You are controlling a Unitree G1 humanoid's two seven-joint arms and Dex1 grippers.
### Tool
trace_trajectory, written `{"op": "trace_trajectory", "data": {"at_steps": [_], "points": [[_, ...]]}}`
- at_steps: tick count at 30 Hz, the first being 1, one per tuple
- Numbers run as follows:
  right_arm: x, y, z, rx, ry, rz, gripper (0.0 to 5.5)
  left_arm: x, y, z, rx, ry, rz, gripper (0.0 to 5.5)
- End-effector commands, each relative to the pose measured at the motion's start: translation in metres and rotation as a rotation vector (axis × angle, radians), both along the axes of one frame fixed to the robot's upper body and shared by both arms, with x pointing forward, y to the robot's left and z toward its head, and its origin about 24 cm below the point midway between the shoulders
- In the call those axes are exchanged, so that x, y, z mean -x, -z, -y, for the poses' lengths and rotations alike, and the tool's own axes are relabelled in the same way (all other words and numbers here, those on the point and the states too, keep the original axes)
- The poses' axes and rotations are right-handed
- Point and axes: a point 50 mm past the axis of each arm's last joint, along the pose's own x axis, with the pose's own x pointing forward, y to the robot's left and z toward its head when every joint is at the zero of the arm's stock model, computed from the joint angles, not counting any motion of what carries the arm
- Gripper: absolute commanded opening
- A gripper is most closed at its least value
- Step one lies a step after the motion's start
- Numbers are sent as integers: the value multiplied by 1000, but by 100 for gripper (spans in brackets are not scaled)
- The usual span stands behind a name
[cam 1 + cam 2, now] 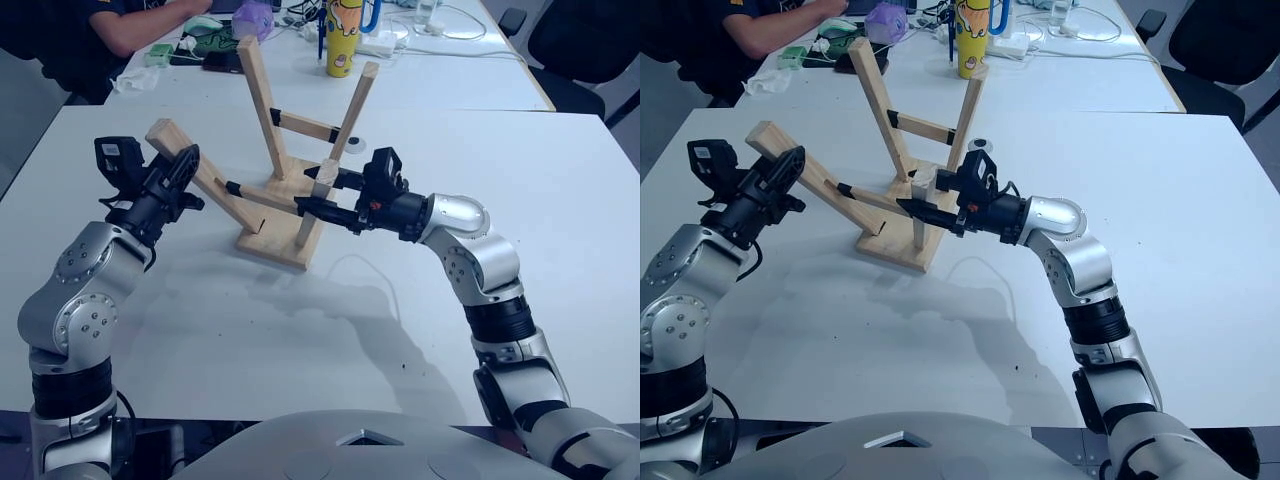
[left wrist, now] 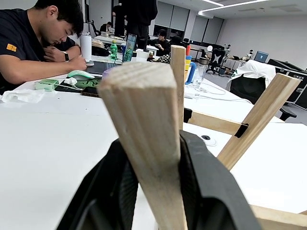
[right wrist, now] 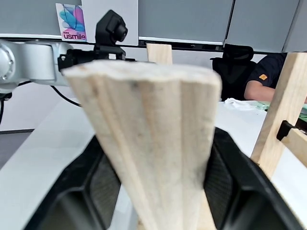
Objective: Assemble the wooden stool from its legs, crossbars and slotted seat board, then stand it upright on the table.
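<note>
Tabletop (image 1: 560, 200) is carrying the stool (image 1: 285, 182) upside down at frame centre, its seat board (image 1: 270, 245) lowest and its legs pointing up. The slanting leg (image 1: 165, 135) is running from upper left down toward the board, and the left claw (image 1: 190, 178) is pinching it near its free end. The right claw (image 1: 306, 207), coming in from the right, is pinching the short leg (image 1: 324, 175).
</note>
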Motion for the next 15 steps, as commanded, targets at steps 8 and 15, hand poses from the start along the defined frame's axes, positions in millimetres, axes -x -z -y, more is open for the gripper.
{"op": "trace_trajectory", "data": {"at_steps": [8, 15], "points": [[8, 11, -4, 44, -32, 116, 208, -3, 53, -9, -178, 7, -325, 106], [12, 16, -9, 66, -27, 185, 208, -12, 57, -7, -259, 74, -339, 107]]}}
